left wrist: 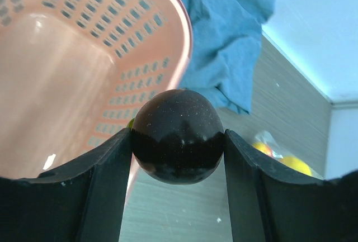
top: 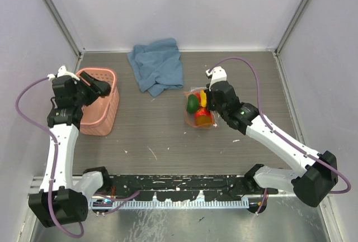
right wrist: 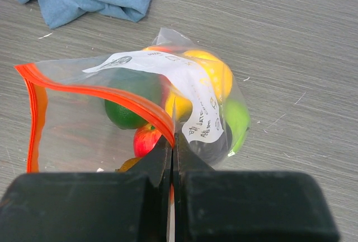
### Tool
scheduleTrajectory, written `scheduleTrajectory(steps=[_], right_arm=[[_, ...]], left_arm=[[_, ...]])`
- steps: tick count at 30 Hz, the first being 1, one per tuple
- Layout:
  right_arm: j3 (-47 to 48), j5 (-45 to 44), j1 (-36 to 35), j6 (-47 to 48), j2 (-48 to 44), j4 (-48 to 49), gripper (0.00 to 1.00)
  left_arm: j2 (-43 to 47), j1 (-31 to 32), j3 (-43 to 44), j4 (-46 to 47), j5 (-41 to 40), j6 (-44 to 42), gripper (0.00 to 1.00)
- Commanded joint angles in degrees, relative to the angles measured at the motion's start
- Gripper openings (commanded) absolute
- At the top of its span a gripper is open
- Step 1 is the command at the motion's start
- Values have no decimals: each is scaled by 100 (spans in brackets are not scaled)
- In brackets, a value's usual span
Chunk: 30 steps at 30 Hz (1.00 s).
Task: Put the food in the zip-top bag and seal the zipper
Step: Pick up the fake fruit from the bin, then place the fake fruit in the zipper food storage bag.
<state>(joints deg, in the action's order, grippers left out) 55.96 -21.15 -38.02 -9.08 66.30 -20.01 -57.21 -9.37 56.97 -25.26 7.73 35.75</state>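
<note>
Left wrist: brown fruit (left wrist: 178,133) clamped in left tool (left wrist: 178,141).

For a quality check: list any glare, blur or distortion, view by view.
Left wrist: pink basket wall carries a small glare spot; dark fruit sharp, faint sheen. Right wrist: zip-top bag film hazes the fruits inside; fingers dark, detailless. Top external: even light, soft shadows.

basket (left wrist: 67,57): cut off top-left | bag (right wrist: 72,119) near edge: behind right gripper (right wrist: 172,141)

I see a grey wood-grain table (top: 162,136) under my right pincer (top: 207,103), with plain pale lavender walls (top: 184,7) behind and either side of it, evenly lit.
</note>
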Motion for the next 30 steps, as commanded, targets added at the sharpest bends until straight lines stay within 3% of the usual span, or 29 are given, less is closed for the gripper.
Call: scheduleTrajectory(steps=[1,6,10,21,30], right_arm=[[339,-76,-11,-64,18,-5,1],[411,-32,-6,-115,49,-71,1],[497,120,-13,-178,78,-134,1],[615,340,-17,-276,104,-207,1],[538,378,-15,-326,100,-145,1]], left_arm=[[308,33,-211,516,1096,472,39],[564,280,-441,937,1609,910,39],[829,804,-628,1312,1577,1139,39],[972,3491,-1306,2773,138,872,40],[83,5317,-1545,4505,-428,82,40]])
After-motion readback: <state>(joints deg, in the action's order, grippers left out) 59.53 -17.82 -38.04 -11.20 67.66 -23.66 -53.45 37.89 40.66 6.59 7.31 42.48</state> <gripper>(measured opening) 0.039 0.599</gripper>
